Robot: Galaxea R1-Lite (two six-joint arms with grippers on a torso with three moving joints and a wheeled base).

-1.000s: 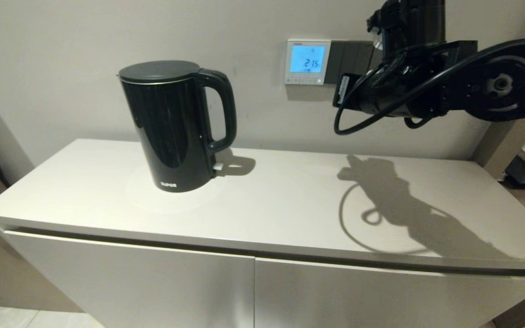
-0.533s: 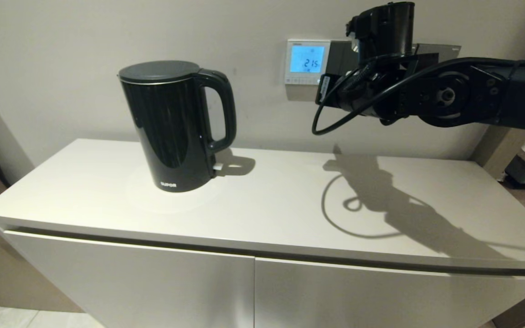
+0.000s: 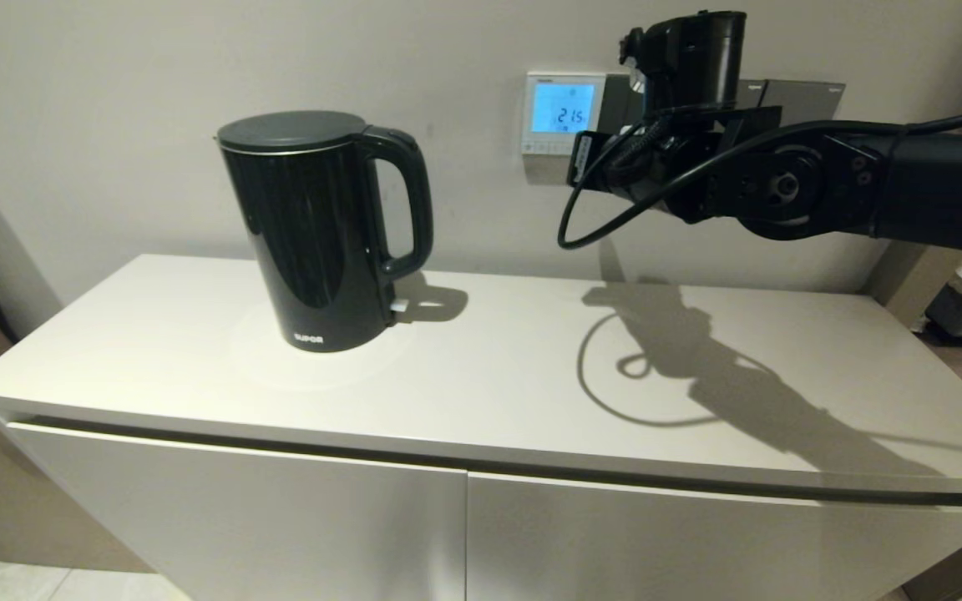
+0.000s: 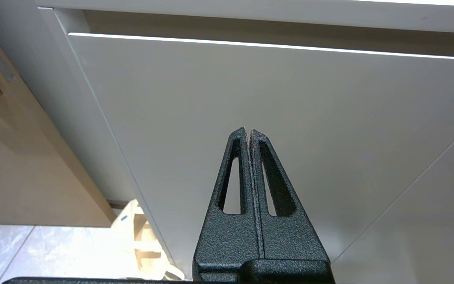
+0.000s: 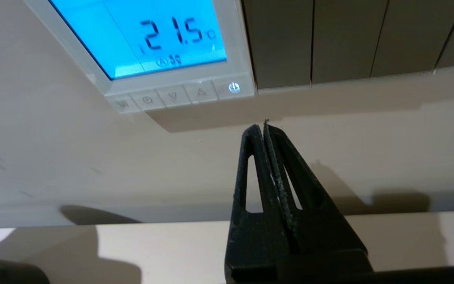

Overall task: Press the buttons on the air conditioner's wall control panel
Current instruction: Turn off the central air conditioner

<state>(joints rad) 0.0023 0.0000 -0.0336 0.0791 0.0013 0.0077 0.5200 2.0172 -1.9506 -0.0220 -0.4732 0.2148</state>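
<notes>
- Your right claw [image 5: 265,128] is pinched tight with nothing in it. Its tip sits just below the air conditioner's wall control panel [image 5: 105,85], close under the power button [image 5: 233,87] at the end of the buttons [image 5: 173,96].
- The dark switch plates [image 5: 313,39] touch the panel's side. If your tip slides that way, you may hit a switch and not a button.
- The buttons are tiny and packed close. A tip that is a little off could push two at once.
- Push too hard and the tip could scrape the panel.
- From the head camera, the arm covers the claw, the panel's corner and the nearest switch plate [image 3: 619,100].
- The panel's top is cut off in the wrist view, and the small signs on the screen [image 5: 144,35] are hard to read.
- You cannot tell how near the tip is to the wall [image 5: 93,157].
- Your left claw [image 4: 248,132] is shut and empty, low by the bench's door [image 4: 250,90], far from the panel.
</notes>
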